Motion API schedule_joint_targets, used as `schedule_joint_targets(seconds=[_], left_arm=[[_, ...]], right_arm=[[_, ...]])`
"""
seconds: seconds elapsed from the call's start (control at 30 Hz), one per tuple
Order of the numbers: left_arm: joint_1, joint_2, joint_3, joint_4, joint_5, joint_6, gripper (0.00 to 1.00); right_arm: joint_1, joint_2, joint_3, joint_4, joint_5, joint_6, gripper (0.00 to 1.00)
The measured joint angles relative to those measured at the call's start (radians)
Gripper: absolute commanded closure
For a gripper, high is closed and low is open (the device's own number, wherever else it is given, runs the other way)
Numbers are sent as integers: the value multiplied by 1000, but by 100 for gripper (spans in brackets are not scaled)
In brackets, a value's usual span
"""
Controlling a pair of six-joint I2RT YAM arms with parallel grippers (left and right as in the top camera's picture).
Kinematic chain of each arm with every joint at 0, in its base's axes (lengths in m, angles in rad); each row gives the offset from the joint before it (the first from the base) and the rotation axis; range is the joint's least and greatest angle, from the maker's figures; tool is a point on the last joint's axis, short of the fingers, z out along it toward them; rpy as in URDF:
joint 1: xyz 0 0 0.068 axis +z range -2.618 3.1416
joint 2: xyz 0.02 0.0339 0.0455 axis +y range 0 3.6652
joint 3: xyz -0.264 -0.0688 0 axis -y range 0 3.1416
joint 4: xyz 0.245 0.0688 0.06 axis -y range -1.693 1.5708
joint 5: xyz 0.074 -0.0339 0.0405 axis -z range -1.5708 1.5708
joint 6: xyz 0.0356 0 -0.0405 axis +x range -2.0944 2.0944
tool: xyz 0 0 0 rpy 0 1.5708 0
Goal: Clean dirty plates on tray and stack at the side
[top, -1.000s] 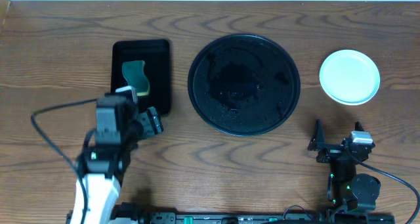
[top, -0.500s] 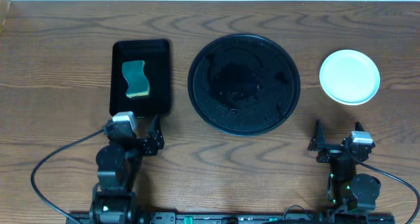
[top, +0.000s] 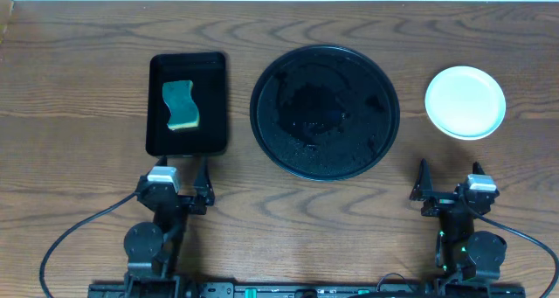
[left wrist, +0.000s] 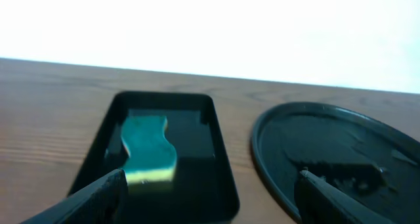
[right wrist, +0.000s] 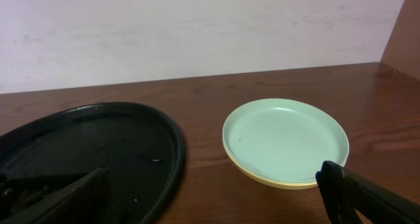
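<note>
The round black tray (top: 325,112) lies bare at the table's middle; it also shows in the left wrist view (left wrist: 341,158) and the right wrist view (right wrist: 85,158). The plates (top: 465,101) sit stacked on the wood to its right, a pale mint one on top with a yellow rim beneath (right wrist: 285,142). My left gripper (top: 175,183) is open and empty at the front left, just below the rectangular tray. My right gripper (top: 448,183) is open and empty at the front right, below the stack.
A small rectangular black tray (top: 188,104) at the left holds a teal and yellow sponge (top: 180,105), also seen in the left wrist view (left wrist: 149,148). Cables trail from both arms at the front edge.
My left arm has drawn back from beside the rectangular tray towards the front edge and risen. The right arm, plates and trays have not moved.
</note>
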Motion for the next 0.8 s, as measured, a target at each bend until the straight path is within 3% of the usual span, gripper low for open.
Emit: schedule_joint_targets(seconds=[0.57, 0.8], left_arm=[[34, -92, -77, 75, -79, 10, 18], [34, -95, -74, -26, -80, 41, 18]], right_arm=[[0, 0, 0, 0, 0, 0, 1], [0, 0, 0, 0, 0, 0, 1]])
